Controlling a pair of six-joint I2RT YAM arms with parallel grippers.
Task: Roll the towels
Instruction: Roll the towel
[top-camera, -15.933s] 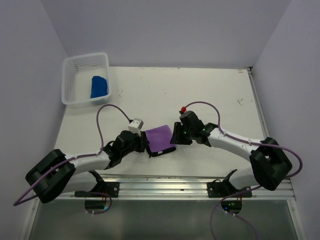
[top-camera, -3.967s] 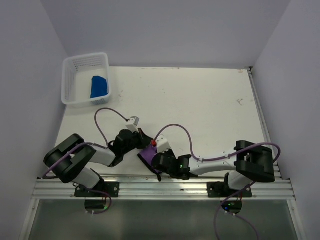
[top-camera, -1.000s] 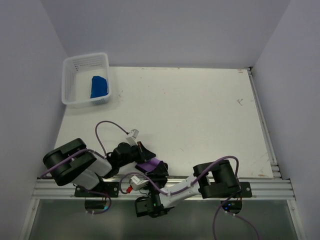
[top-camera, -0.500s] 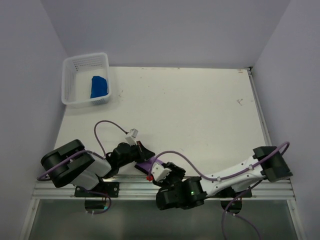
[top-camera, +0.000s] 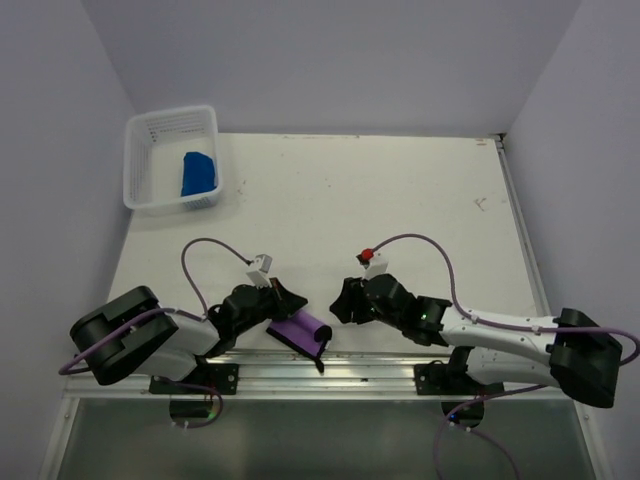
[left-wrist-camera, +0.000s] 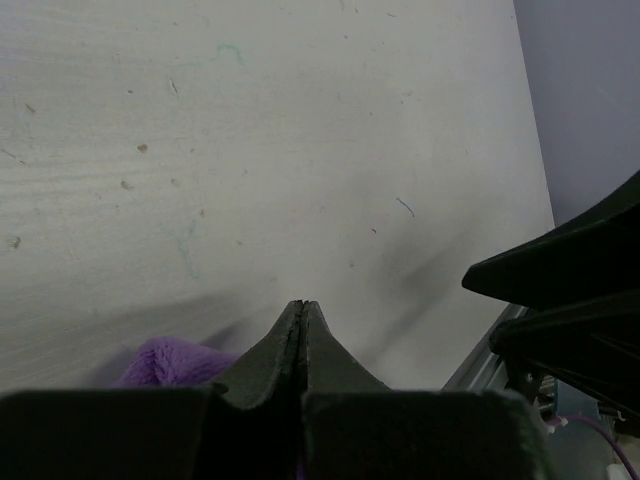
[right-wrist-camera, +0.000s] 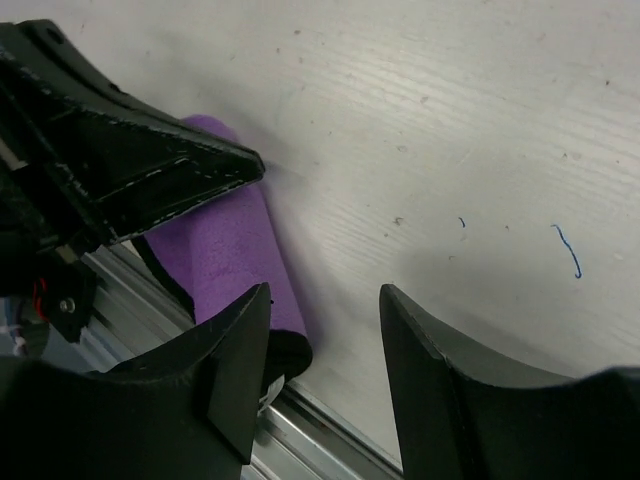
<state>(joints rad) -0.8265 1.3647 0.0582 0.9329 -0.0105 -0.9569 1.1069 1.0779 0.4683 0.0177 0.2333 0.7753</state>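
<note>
Lying rolled at the surface's (top-camera: 420, 200) near edge, long axis roughly along it, the purple towel (top-camera: 298, 330) sits just under the left tool (left-wrist-camera: 303, 312), pinched shut. Right tool (right-wrist-camera: 323, 295), jaws apart and empty, hangs just to its right; blue towel (top-camera: 198, 173) far off in the white basket (top-camera: 140, 125)

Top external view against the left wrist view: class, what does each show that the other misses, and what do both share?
Only the top external view shows the white plastic mesh basket at the far left corner, with the bright blue cloth towel lying in it. Only the left wrist view shows the left hand close up, its fingers pressed shut with nothing between them. Both show the purple cloth towel beside that hand, and the white table.
</note>
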